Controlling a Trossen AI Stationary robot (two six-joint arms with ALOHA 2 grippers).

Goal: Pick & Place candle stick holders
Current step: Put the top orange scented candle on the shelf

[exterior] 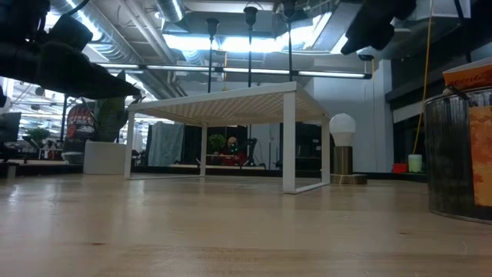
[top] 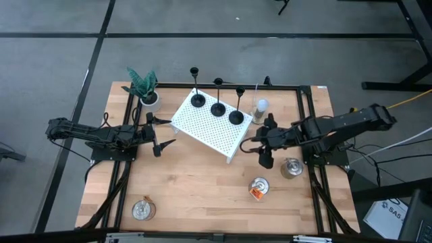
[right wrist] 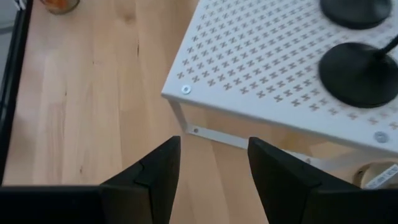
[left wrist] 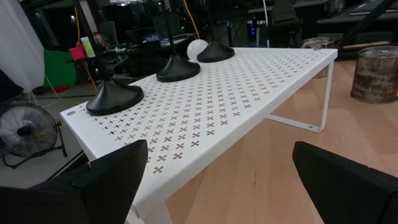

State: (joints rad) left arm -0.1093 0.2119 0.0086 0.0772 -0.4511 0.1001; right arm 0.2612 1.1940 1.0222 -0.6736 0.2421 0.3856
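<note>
1. High view: holders, three of them, stand in a row on the white perforated rack (top: 209, 126): left holder (top: 197, 100), middle holder (top: 218, 108), right holder (top: 235, 116). All upright, bases flat on the rack top, apart from each other. Left claw (top: 162, 143) sits just off the rack's left end, fingers apart, empty. Right claw (top: 264, 150) is near the rack's right end, also empty. Elsewhere on the surface (top: 196, 196): plant (top: 143, 86), bulb (top: 260, 106), tin (top: 291, 167), small jar (top: 258, 188), glass jar (top: 143, 210).

2. Low view: rack seen from the side, three thin stems rising from its top towards small cups. Tin at right edge. No holder on the surface below.

3. Left wrist view: three round black bases in line along the rack top, matte, slightly domed. Left claw wide apart, nothing between the fingers.

4. Right wrist view: right claw partly apart over the rack corner, gripping nothing. Two bases visible on the rack.

5. Progress, judged: all three holders look placed, neither claw carries anything, so placing seems done or nearly; if they are meant to go elsewhere, none has been lifted yet.
</note>
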